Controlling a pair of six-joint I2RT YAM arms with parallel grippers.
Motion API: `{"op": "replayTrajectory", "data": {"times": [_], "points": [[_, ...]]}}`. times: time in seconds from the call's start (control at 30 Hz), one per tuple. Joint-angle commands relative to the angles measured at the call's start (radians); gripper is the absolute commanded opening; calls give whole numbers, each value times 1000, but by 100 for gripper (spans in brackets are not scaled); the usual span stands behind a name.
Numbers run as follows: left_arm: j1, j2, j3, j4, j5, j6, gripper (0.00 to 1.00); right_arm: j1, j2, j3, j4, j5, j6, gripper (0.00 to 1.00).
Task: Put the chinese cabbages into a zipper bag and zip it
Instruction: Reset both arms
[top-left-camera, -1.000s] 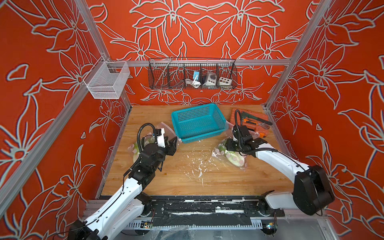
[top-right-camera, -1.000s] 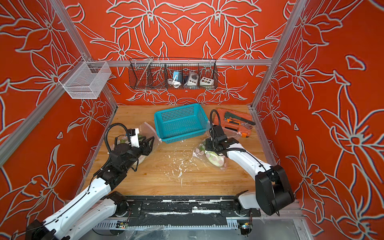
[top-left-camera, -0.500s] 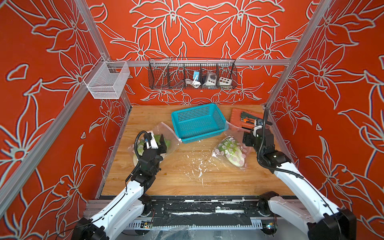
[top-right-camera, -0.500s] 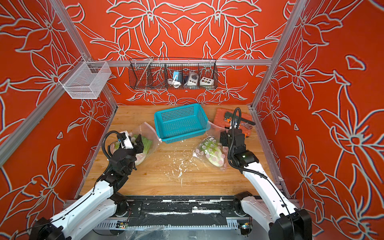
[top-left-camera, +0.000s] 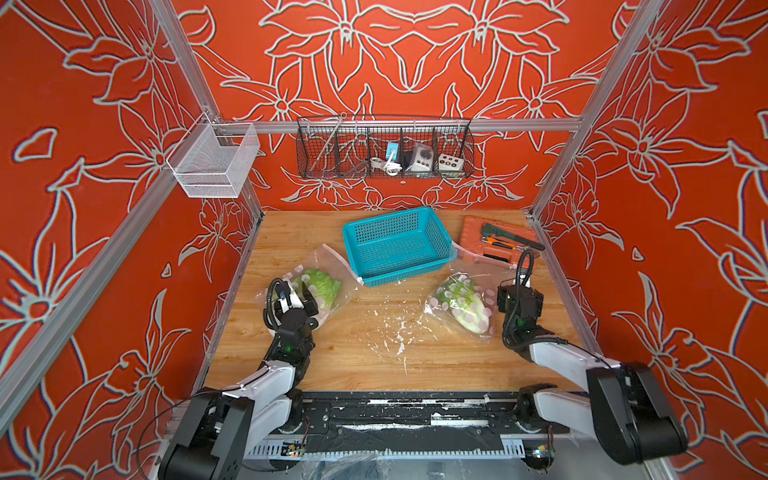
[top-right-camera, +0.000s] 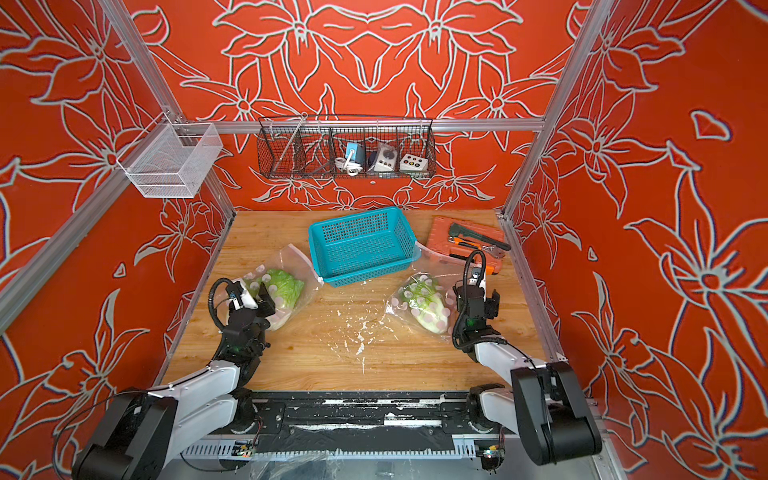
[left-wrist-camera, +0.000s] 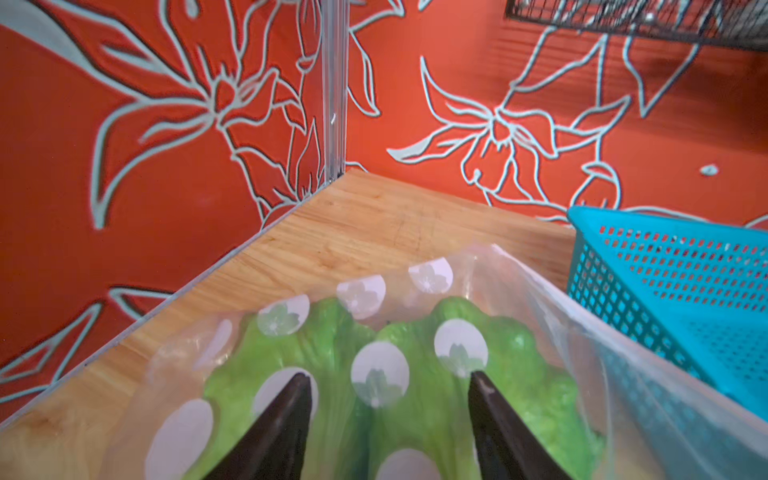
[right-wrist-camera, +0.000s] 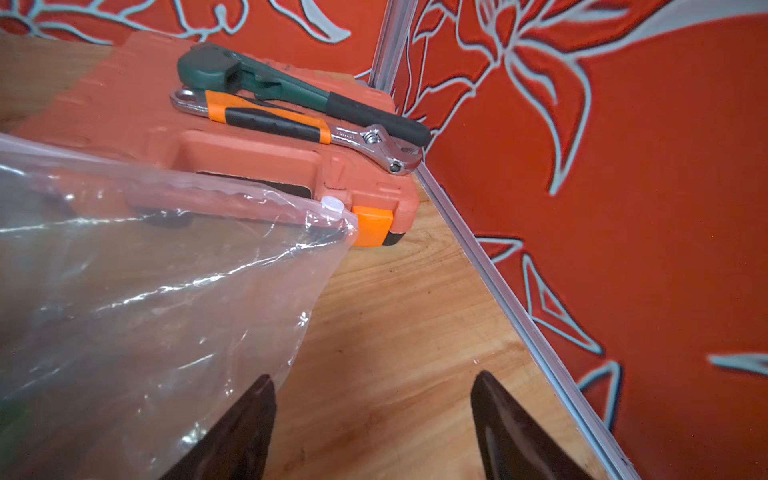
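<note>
Slider (right-wrist-camera: 332, 204) of right zipper bag (right-wrist-camera: 145, 291) lies ahead of right gripper (right-wrist-camera: 374, 374), jaws apart and empty beside bag's edge; left gripper (left-wrist-camera: 387, 373), jaws likewise apart, hangs over other bagged cabbage (left-wrist-camera: 324, 332).

The right gripper (top-left-camera: 519, 296) is off the right zipper bag (top-left-camera: 459, 305) and now sits just beside it, over the bare table (top-left-camera: 415, 365), jaws apart and empty. The left gripper (top-left-camera: 300, 296) now stands back at the near end of the left zipper bag (top-left-camera: 328, 266), which uncovers the cabbage (top-left-camera: 322, 284) inside.
</note>
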Motion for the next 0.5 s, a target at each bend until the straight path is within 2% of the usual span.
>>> {"op": "replayTrajectory", "data": {"times": [0.0, 0.07, 0.2, 0.33, 0.47], "points": [[16, 7, 11, 91, 66, -4, 61, -15, 53, -38, 279, 26, -33, 76], [2, 5, 40, 14, 88, 0, 60, -17, 96, -42, 334, 15, -44, 76], [-9, 2, 27, 41, 103, 22, 60, -17, 87, -24, 275, -24, -48, 75], [-32, -15, 14, 45, 114, 26, 62, -18, 93, -37, 311, -28, -51, 76], [-44, -41, 17, -20, 56, 16, 65, -36, 92, -60, 343, -120, -64, 76]]}}
